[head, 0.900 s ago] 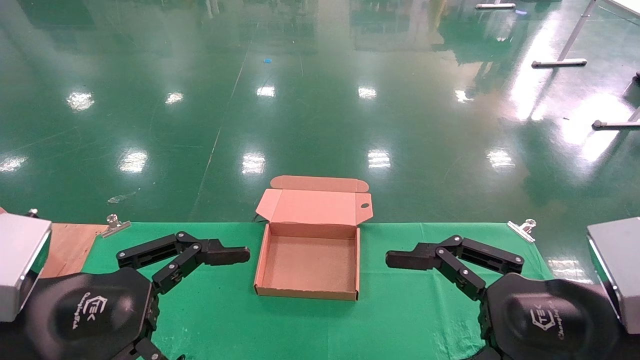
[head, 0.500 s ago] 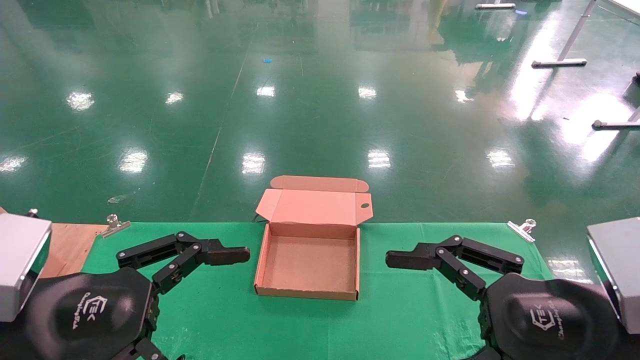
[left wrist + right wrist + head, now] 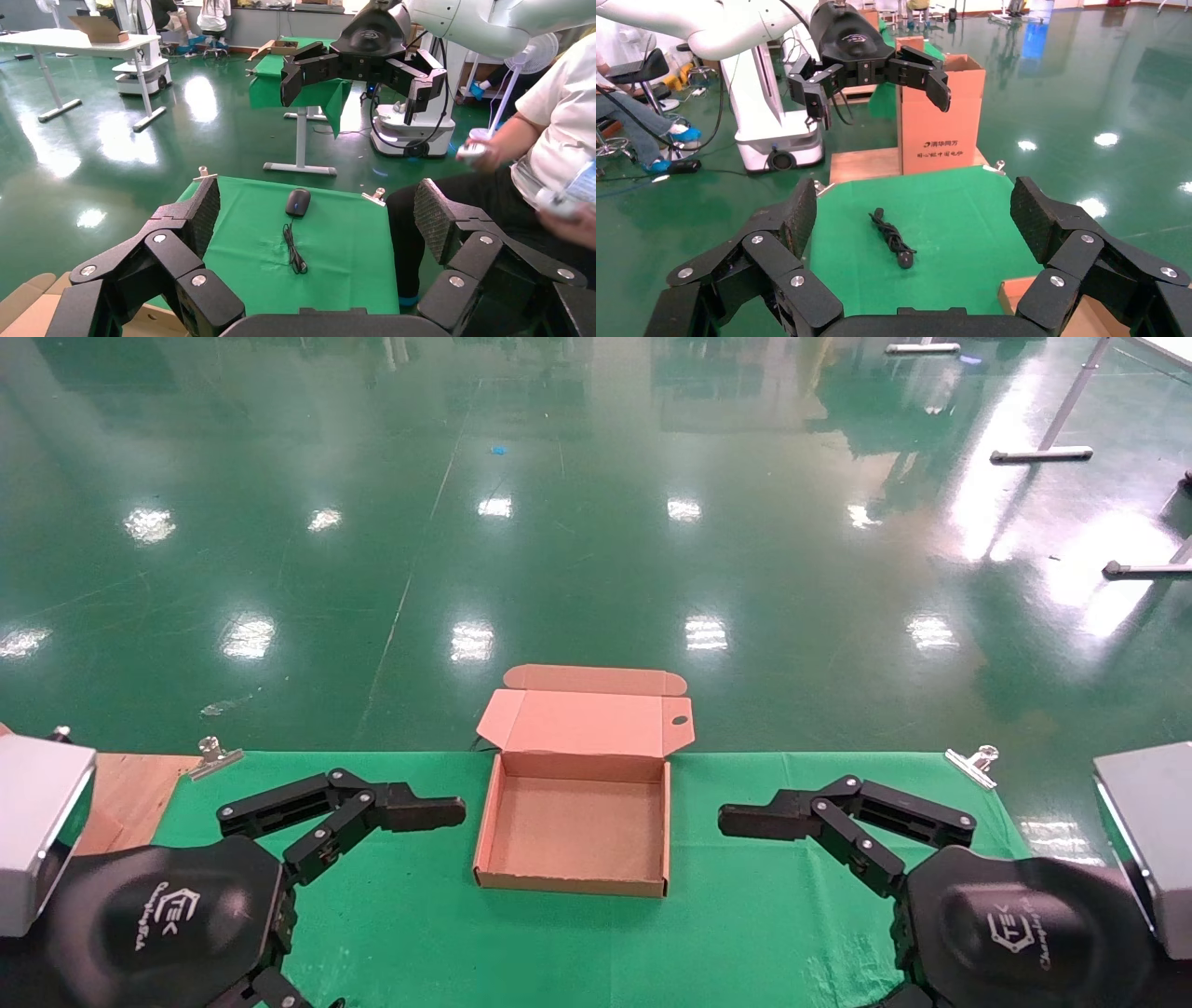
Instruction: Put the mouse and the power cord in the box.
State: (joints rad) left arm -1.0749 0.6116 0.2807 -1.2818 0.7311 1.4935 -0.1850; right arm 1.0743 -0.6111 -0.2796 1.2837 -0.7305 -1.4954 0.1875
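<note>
The box [image 3: 577,826] sits empty at the middle of the green cloth [image 3: 745,915], lid folded back so its tray is free to load; the mouse [image 3: 298,201] lies on the cloth towards the robot's right, the power cord [image 3: 892,239] bundled towards its left; the left gripper [image 3: 391,831] and right gripper [image 3: 792,845] hover either side of the box, jaws spread wide, holding nothing, apparently poised to reach outward
</note>
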